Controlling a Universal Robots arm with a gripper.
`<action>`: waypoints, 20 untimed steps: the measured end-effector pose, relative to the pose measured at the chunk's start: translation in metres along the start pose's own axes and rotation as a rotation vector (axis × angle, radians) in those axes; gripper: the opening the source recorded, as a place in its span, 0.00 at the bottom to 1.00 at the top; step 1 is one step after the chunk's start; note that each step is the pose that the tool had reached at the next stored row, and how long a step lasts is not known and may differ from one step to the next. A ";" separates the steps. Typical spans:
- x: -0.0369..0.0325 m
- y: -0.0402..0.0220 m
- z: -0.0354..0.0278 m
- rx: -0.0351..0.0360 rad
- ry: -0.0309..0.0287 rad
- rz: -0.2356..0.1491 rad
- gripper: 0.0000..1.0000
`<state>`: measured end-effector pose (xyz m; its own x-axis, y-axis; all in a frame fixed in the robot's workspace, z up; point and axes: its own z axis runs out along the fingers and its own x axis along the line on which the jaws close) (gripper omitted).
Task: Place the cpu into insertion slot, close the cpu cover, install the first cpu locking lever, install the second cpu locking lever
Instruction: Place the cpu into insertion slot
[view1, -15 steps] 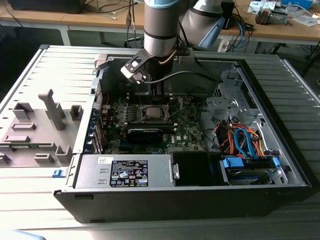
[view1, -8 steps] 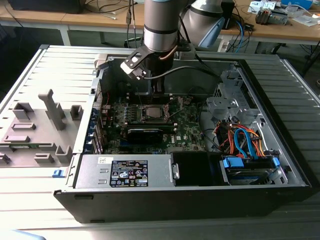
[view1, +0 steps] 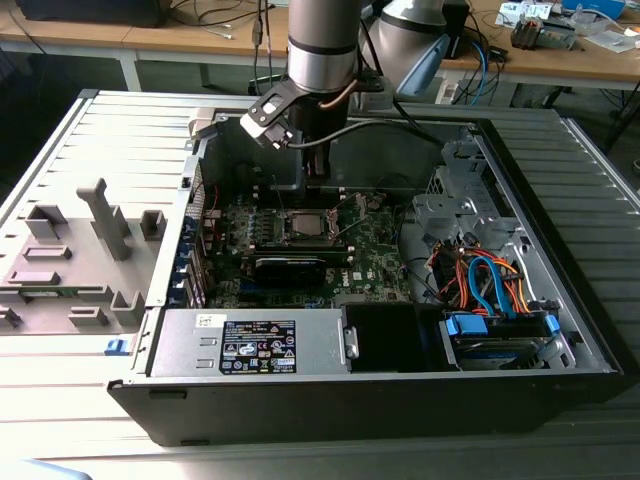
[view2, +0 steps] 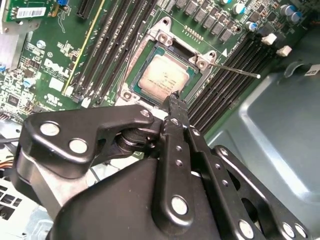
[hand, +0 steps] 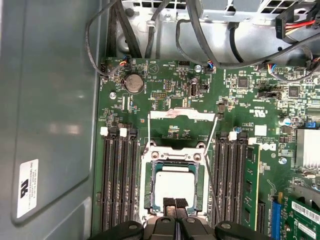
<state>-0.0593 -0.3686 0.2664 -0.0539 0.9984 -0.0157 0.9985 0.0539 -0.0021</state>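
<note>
The cpu (hand: 174, 187) (view2: 161, 77) lies flat in the insertion slot (hand: 146, 186) (view1: 306, 226) on the green motherboard, silver top up. The cpu cover (hand: 182, 114) stands swung up off the socket at its far side, and its thin side rails run back down to the socket. A thin wire lever (view2: 235, 70) sticks out from one socket corner, unlatched. My gripper (hand: 170, 204) (view2: 173, 97) (view1: 312, 188) hangs just above the near edge of the cpu. Its black fingertips (hand: 166, 205) are pressed together with nothing between them.
Long black memory slots (hand: 120, 180) flank the socket on both sides. Cables (hand: 200, 35) loop over the board's far end near the case wall (hand: 50, 100). In the exterior view the power supply (view1: 255, 343) sits at the front and drive cables (view1: 485, 280) on the right.
</note>
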 end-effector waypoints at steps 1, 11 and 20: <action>0.0000 0.0000 -0.0013 -0.0001 -0.0003 0.000 0.11; -0.0002 0.0000 -0.0136 0.0000 -0.0012 0.000 0.11; -0.0003 -0.0001 -0.0193 0.0000 -0.0011 0.000 0.11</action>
<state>-0.0593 -0.3686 0.2857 -0.0539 0.9984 -0.0168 0.9985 0.0538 -0.0021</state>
